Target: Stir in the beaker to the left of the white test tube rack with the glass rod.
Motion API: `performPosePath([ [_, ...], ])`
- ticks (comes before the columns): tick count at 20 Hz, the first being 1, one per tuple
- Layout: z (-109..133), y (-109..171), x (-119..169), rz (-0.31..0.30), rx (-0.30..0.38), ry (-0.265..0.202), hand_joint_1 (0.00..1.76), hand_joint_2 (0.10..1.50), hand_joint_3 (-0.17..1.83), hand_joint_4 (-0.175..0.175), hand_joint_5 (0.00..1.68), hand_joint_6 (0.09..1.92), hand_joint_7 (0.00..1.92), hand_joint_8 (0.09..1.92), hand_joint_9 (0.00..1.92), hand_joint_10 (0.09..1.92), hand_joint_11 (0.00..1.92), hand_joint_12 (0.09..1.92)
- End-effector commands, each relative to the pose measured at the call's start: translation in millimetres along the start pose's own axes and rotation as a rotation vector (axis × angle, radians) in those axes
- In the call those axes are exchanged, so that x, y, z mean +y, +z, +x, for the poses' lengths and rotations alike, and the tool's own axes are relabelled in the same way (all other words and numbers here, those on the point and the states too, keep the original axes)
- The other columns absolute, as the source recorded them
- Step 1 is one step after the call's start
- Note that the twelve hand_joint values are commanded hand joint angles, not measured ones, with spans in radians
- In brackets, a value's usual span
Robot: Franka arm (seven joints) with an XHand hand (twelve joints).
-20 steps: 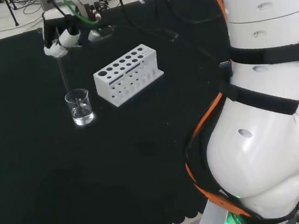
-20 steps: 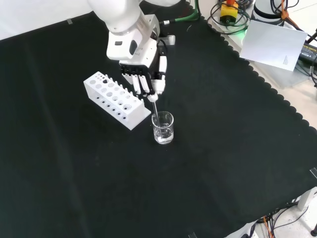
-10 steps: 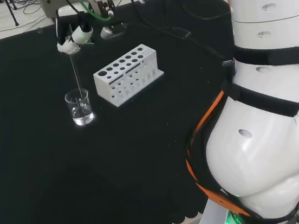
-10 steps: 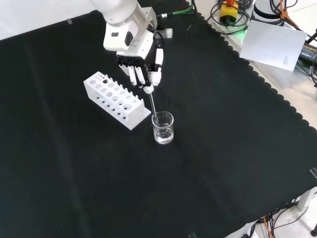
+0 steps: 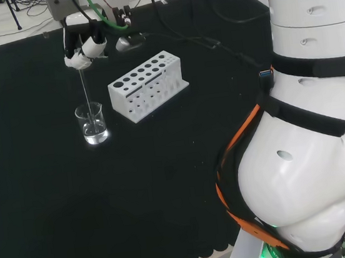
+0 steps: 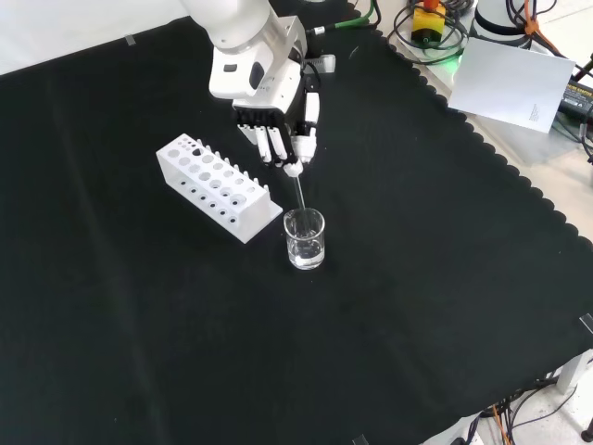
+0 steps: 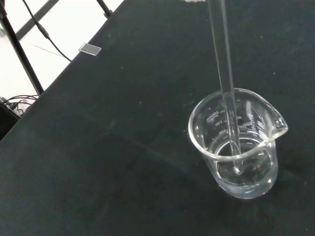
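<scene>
Black-clothed surface, mid-stir: the glass rod is pinched at its top by the curled fingers of the robot hand, its tip lowered into the beaker, set beside the white test tube rack, well clear of surface edges.

Black-and-white hand on a clear glass rod, clear glass beaker with pale printed markings just below it, white test tube rack dotted with dark holes beside it, plain black cloth with a scalloped edge underneath.
</scene>
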State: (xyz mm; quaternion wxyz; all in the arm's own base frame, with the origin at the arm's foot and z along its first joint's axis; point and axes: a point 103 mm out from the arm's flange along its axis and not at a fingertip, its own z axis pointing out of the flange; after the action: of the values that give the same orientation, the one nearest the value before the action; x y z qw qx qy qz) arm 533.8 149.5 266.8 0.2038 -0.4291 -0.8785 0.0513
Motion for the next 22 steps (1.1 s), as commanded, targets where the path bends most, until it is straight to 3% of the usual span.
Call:
performPosePath([
  [1, 2.9, 0.5, 2.6, -0.006, -0.007, -0.001, 1.3, 1.14, -0.17, -0.175, 1.36, 0.09, 1.02, 1.27, 1.6, 1.05, 1.58, 0.96],
  [12, 0.5, -4.0, 11.3, 0.016, 0.022, 0.013, 1.3, 1.14, -0.17, -0.175, 1.36, 0.09, 1.02, 1.27, 1.6, 1.05, 1.58, 0.96],
  [15, -16.6, -11.9, 17.2, 0.018, 0.045, 0.009, 1.3, 1.14, -0.17, -0.175, 1.36, 0.09, 1.02, 1.27, 1.6, 1.05, 1.58, 0.96],
  [18, -30.9, -15.5, 12.8, -0.009, 0.017, 0.031, 1.3, 1.14, -0.17, -0.175, 1.36, 0.09, 1.02, 1.27, 1.6, 1.05, 1.58, 0.96],
  [22, -32.3, -14.7, -4.7, -0.035, -0.008, 0.048, 1.3, 1.14, -0.17, -0.175, 1.37, 0.09, 1.02, 1.27, 1.6, 1.05, 1.58, 0.96],
])
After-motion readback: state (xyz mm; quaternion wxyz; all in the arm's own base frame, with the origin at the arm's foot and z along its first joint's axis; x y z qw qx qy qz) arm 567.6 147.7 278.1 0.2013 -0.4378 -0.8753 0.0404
